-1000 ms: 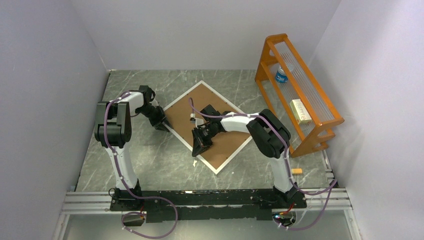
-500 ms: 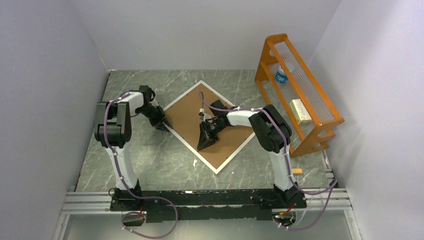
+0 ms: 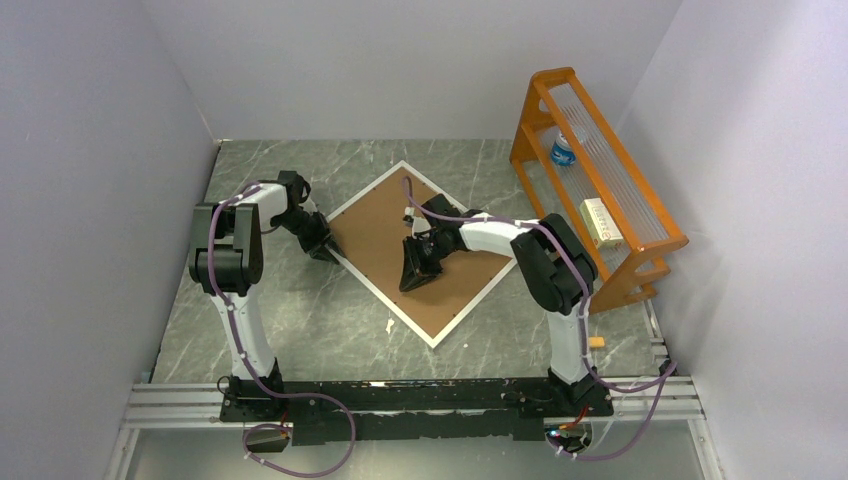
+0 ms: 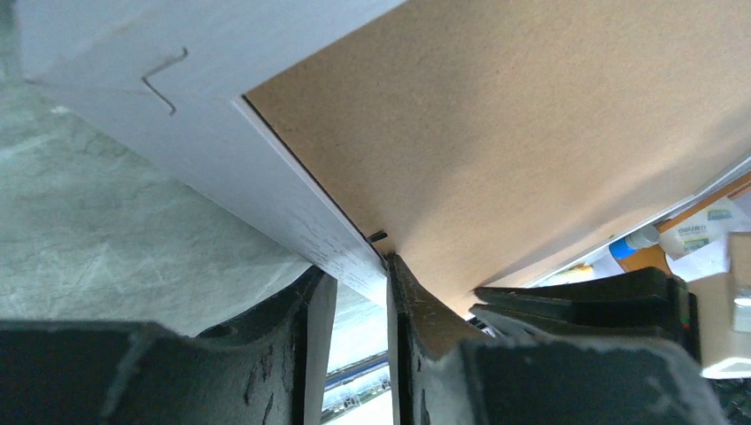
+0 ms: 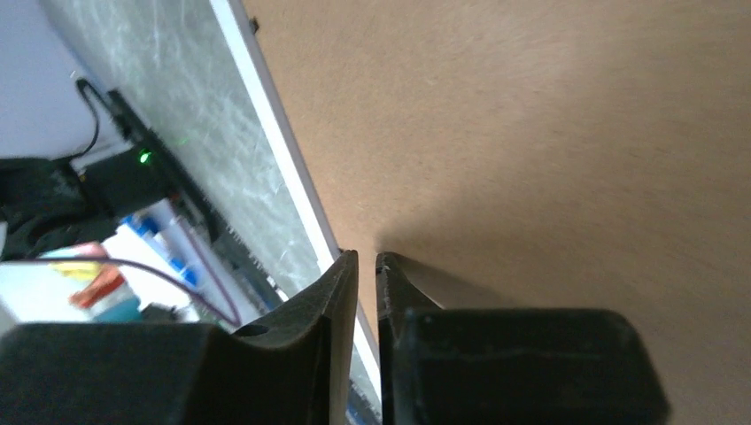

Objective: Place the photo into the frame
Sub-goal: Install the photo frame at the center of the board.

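The frame lies face down like a diamond on the table, its narrow white border around the brown backing board. The photo is hidden. My left gripper is at the frame's left edge. In the left wrist view its jaws are closed across the white border beside the board. My right gripper rests tip-down on the board near the middle. In the right wrist view it is shut with only a sliver between the jaws, touching the board near the border.
An orange rack stands at the right with a bottle and a small box on it. A small white scrap lies on the marble table near the frame's lower edge. A small orange piece lies near the right arm's base.
My right gripper has moved from the board's lower-left edge up and right towards the board's middle. The left gripper and the frame have not moved.
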### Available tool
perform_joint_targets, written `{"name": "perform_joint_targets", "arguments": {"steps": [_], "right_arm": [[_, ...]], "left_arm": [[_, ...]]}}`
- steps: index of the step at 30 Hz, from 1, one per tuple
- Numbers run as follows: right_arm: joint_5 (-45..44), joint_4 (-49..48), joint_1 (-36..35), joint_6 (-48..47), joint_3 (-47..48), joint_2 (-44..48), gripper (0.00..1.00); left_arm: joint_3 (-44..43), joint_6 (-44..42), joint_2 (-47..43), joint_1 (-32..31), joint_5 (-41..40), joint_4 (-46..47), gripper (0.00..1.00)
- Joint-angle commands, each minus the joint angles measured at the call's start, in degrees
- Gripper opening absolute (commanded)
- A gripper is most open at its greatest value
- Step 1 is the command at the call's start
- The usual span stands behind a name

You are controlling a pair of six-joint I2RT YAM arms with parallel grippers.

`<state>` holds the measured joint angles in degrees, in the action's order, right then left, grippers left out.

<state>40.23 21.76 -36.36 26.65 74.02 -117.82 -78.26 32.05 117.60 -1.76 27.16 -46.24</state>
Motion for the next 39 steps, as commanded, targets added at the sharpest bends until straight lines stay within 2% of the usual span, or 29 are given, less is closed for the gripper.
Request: {"name": "perform_joint_targets", "arguments": {"steps": [1,3,6,11,13,29,34,39], "right_arm": [[-8.45,-4.04,-0.01,-2.57,-1.56,3.99,0.23],[-3.63,-4.40,-0.55,-2.65,-0.96,3.34,0.27],[1.44,-5.36,-1.55,-2.49,-0.66,2.16,0.28],[6.43,-6.14,-1.99,-2.37,-0.58,0.19,0.10],[7.35,-5.55,-2.11,-2.63,-0.20,-0.88,0.07],[1.57,-0.84,-2.73,-4.58,1.75,-5.08,0.05],[1.22,-4.02,-2.76,-3.84,-0.06,-1.58,0.00],[3.98,-6.52,-2.75,-3.49,-0.15,2.79,0.00]], "left_arm": [[1.46,-4.89,2.54,0.11,-10.63,-1.39,0.32],[1.51,-4.98,2.61,0.10,-10.61,-1.35,0.32],[1.74,-5.07,2.62,0.15,-10.57,-1.31,0.32],[1.75,-5.32,2.78,0.11,-10.55,-1.40,0.32],[1.77,-5.33,2.87,0.12,-10.59,-1.35,0.32],[1.40,-5.51,3.42,0.09,-10.91,-1.64,0.31],[1.21,-5.60,3.51,0.09,-11.06,-1.66,0.31],[1.35,-5.61,3.60,0.10,-11.25,-1.67,0.31]]}}
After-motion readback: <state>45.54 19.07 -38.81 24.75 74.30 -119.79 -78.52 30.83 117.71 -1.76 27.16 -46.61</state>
